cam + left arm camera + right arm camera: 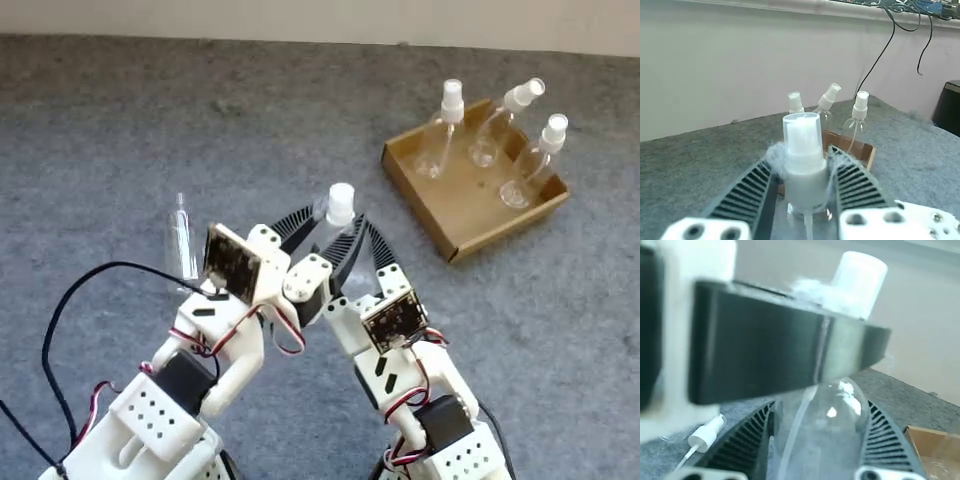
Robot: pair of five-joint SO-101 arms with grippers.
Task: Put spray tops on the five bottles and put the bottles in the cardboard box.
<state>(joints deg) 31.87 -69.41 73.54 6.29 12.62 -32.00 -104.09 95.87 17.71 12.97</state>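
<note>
Both arms meet at desk (120,140) centre, over grey felt-like cover.

- L pincer (805,167): clamped on white spray top (802,145), fingers pressing both sides of its collar. Dip tube hangs below, into the neck.
- R pincer (820,415): clamped on clear bottle (826,432) body, lower down, same item. One L finger crosses in front in R wrist view.
- Bottle upright, held between the two pincers. Can't tell if top is fully seated.
- Cardboard box (500,235): far right of desk, well apart from arms. Holds 3 capped bottles (437,150), leaning at diff. angles.
- 1 bare bottle (182,235), no top, stands just beside L arm's wrist.
- 1 loose spray top (706,434) w/ tube lies on its side on desk, near L arm.
</note>
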